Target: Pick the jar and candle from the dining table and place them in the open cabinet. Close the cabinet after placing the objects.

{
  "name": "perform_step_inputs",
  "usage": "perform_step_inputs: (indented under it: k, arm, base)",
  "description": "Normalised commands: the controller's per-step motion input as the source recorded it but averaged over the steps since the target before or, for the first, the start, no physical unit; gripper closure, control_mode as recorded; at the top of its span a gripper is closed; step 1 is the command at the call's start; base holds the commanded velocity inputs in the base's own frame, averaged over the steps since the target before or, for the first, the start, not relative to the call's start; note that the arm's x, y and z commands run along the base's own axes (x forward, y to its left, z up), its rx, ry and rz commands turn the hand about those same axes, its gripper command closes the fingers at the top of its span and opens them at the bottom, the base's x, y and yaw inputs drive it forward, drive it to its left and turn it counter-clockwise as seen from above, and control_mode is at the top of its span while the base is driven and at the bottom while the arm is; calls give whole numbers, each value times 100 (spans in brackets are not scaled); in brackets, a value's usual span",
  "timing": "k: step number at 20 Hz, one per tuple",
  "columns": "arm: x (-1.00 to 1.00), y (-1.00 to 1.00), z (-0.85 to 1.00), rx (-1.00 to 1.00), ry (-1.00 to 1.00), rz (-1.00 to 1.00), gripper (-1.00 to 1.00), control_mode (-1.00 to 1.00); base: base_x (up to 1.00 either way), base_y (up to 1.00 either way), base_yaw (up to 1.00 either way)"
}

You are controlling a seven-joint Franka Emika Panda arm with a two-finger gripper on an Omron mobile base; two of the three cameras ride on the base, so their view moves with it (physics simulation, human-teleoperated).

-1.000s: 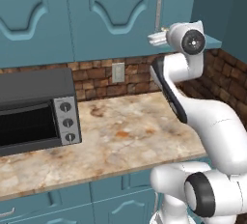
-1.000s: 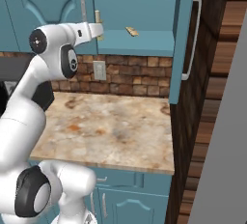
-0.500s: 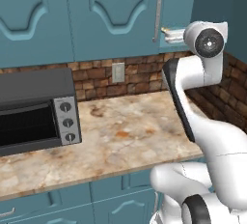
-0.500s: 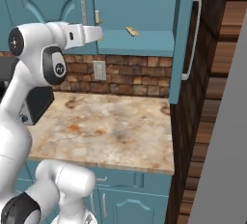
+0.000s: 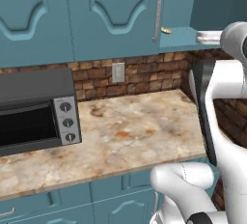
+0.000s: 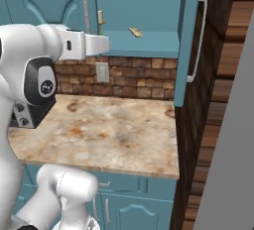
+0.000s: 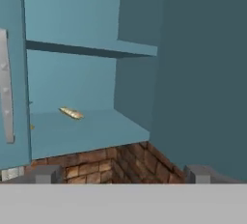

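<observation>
The teal cabinet (image 6: 144, 6) stands open, its door (image 6: 187, 40) swung out to the right. At the left front of its lower shelf (image 7: 82, 131) stands a small brass stemmed piece that looks like the candle (image 6: 100, 22), also seen by the shut door's handle (image 5: 165, 30). My gripper (image 7: 123, 175) is open and empty, level with the shelf's front edge and a little before it. In the right base view the gripper (image 6: 103, 44) points right, just below the candle. The jar and the dining table are out of view.
A small tan stick (image 7: 71, 113) lies on the lower shelf, farther in. A black toaster oven (image 5: 34, 109) sits on the marbled counter (image 6: 104, 130) under shut teal doors. A brick wall (image 5: 140, 76) backs the counter. A dark wood panel (image 6: 218, 105) rises to the right.
The arm has swung, drawing the hand back, away from the cabinet and its shelf. The jaws stayed open.
</observation>
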Motion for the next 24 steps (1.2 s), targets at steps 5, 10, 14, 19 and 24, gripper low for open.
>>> perform_step_inputs:
  k: [5, 10, 14, 19, 24]
  arm:
    - [-84, -36, 12, 10, 20, -8, -100, -100]
    - [-85, -31, 0, 8, 16, -11, -100, -100]
    - [-43, -38, -20, 4, 4, -17, -100, -100]
    - [7, -41, -2, 4, 4, -5, -100, -100]
    - [23, -43, -6, 10, 14, 3, -100, -100]
  base:
    - [0, 0, 0]
    - [0, 0, 0]
    - [0, 0, 0]
    - [0, 0, 0]
    - [0, 0, 0]
